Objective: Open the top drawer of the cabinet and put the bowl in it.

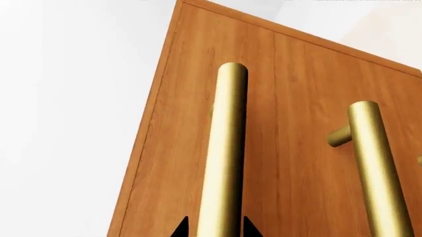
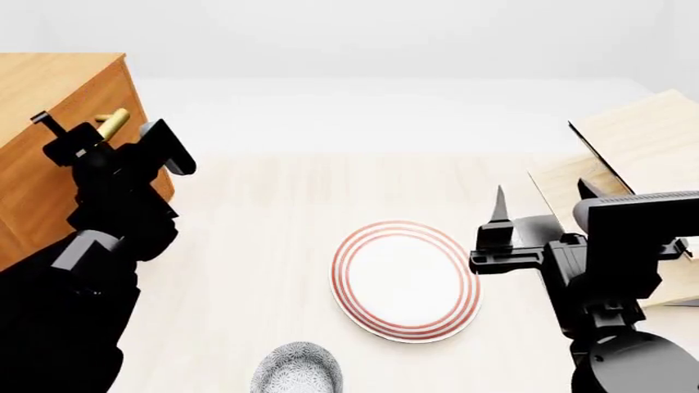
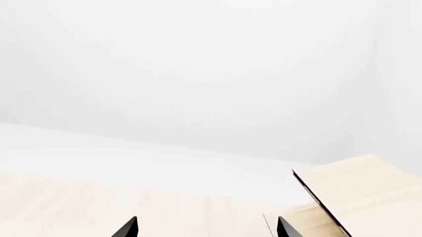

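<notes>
Left gripper (image 1: 214,231) is right up against the cabinet (image 2: 44,123), its jaws set either side of the brass handle (image 1: 224,148) of the top drawer (image 1: 290,98), the bar running between the two black tips. Whether they have actually pinched it, I cannot tell. That straddle makes sense: a grip across the bar gives a straight pull outward. The drawer looks closed, front flush. Over on the desk (image 2: 251,237), the bowl (image 2: 297,370) waits at the near edge, just beside the red-ringed plate (image 2: 407,278), untouched. Right gripper (image 3: 205,228) hangs idle above the desk with jaws apart, empty, near the pale rack (image 2: 639,155), presumably parked ready for the bowl.
</notes>
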Robot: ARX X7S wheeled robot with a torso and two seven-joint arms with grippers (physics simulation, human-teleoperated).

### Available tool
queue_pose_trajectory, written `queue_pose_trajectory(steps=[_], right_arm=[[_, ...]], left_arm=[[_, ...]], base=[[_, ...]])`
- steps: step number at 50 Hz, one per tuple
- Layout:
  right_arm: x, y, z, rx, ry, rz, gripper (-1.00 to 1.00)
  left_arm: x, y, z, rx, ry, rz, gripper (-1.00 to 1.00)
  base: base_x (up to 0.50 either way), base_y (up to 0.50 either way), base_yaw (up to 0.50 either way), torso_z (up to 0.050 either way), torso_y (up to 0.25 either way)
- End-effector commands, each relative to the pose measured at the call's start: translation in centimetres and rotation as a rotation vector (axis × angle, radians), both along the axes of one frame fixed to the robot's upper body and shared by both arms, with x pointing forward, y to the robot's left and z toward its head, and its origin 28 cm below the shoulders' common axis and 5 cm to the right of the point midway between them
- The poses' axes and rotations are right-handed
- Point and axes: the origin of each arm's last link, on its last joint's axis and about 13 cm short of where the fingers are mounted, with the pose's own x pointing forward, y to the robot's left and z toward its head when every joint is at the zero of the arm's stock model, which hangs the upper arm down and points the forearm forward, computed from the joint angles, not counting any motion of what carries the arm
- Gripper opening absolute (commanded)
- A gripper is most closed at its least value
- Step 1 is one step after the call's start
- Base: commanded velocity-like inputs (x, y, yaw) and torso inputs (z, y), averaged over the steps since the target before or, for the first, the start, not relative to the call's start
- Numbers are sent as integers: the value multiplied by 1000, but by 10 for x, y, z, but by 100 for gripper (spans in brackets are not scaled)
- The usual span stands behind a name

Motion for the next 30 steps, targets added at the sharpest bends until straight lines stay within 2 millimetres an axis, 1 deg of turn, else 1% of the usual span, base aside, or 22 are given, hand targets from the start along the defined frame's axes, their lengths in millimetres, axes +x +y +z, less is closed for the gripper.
queue_pose_trajectory(steps=[1, 8, 19, 30], right_arm=[[0, -1, 2, 14, -13, 0, 100], [-2, 0, 5, 14, -18, 0, 100], [-2, 0, 5, 15, -20, 3, 100], [-2, 0, 3, 20, -17, 3, 100]], left_arm=[[9, -22, -1, -127, -18, -108, -100], [10, -28, -4, -126, -20, -149, -100], [3, -37, -7, -116, -13, -200, -100], [1, -47, -8, -109, -7, -247, -100]], base=[[0, 3, -3, 0, 0], [6, 1, -4, 0, 0], [2, 0, -4, 0, 0], [2, 0, -5, 0, 0]])
